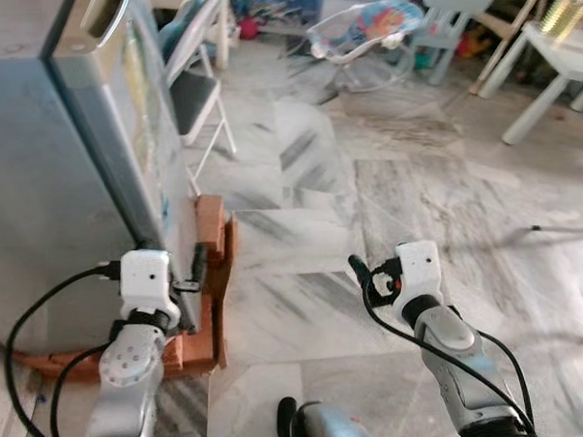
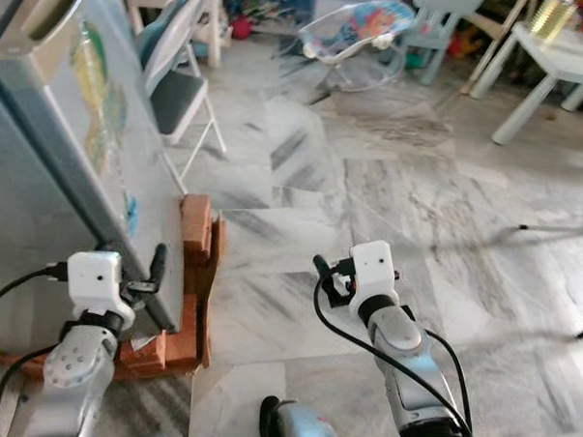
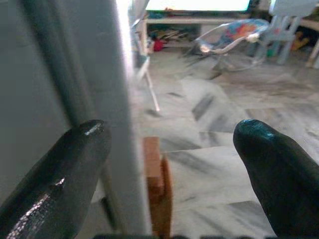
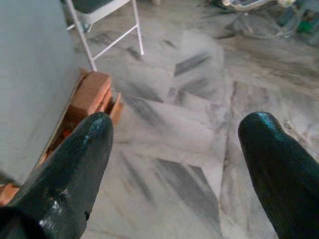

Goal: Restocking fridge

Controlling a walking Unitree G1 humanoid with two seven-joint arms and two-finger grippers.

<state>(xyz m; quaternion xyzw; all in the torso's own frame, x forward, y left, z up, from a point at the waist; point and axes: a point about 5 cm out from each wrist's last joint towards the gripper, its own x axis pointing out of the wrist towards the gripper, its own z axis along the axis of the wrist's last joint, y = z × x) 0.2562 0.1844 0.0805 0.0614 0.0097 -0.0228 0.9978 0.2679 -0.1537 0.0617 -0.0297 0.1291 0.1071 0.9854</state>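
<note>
Nearest me, my left gripper point(image 1: 199, 271) hangs low at the fridge point(image 1: 66, 161) door's edge, its fingers point(image 3: 60, 174) spread wide either side of that edge, not closed on it. My right gripper point(image 1: 362, 273) hovers over bare marble floor point(image 1: 301, 208), fingers point(image 4: 70, 169) wide apart and empty. The grey fridge stands on my left on a wooden base point(image 1: 212, 270), its door seemingly closed. Farther off are a folding chair point(image 1: 199, 87), a baby bouncer point(image 1: 361, 32) and a white table point(image 1: 556, 62). I judge restocking barely begun: door unopened, no groceries in hand.
</note>
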